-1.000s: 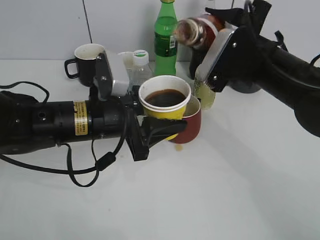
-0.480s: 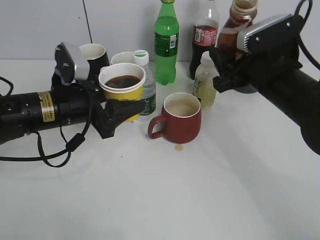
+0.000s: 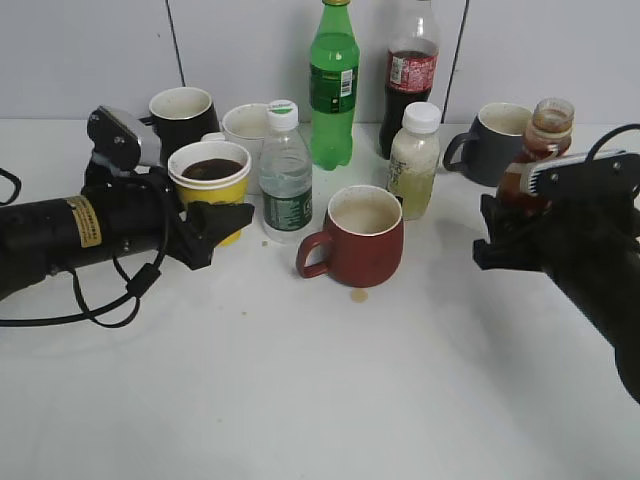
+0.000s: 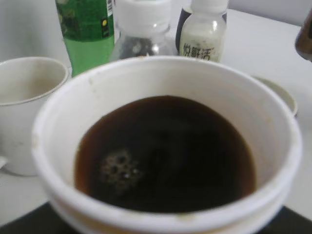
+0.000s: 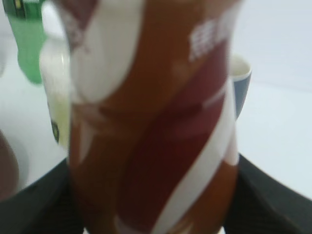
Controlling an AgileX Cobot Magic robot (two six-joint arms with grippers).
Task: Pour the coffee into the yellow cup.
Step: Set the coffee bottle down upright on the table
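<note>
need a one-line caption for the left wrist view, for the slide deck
Left wrist view: yellow paper cup with white rim holding dark brown coffee, bottles and a cream-white mug behind.

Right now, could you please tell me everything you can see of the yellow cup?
The yellow cup is a small tapered paper cup with a white rim and white inside, no handle. It stands upright, holding dark brown coffee well below the rim, with a patch of small bubbles on the surface. The left gripper is shut on its lower wall with black fingers. It sits left of the clear water bottle, in front of a white mug.
</note>
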